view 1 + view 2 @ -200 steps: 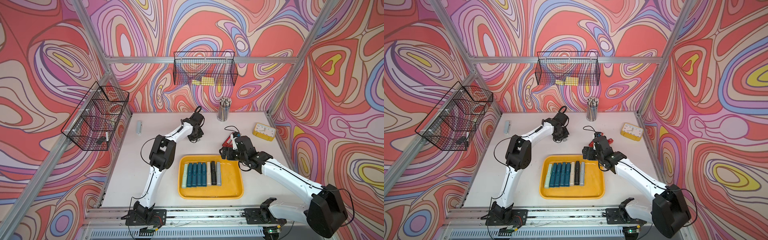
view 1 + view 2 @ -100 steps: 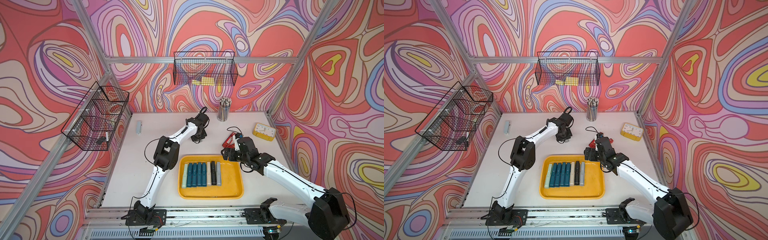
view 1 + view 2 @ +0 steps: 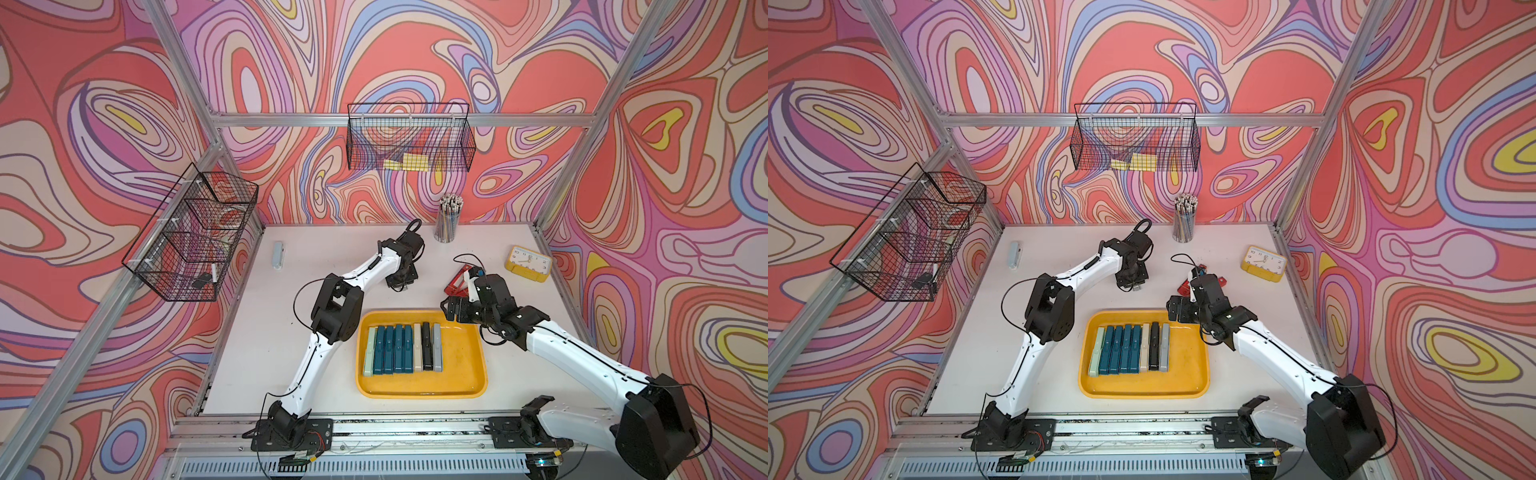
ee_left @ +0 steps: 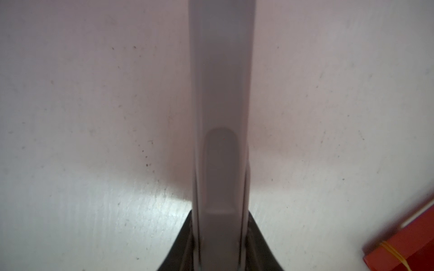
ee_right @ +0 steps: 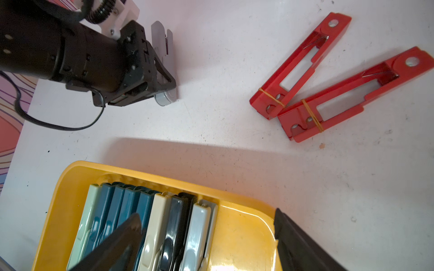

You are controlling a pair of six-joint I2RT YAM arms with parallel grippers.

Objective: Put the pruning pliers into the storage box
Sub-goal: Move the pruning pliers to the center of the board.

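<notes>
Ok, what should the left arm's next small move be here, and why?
Probably open and let go here: the left end effector is closed on a grey pruning pliers down by the table.

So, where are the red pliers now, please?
In both top views the red pliers lie on the table beyond the storage box's far right corner.
</notes>
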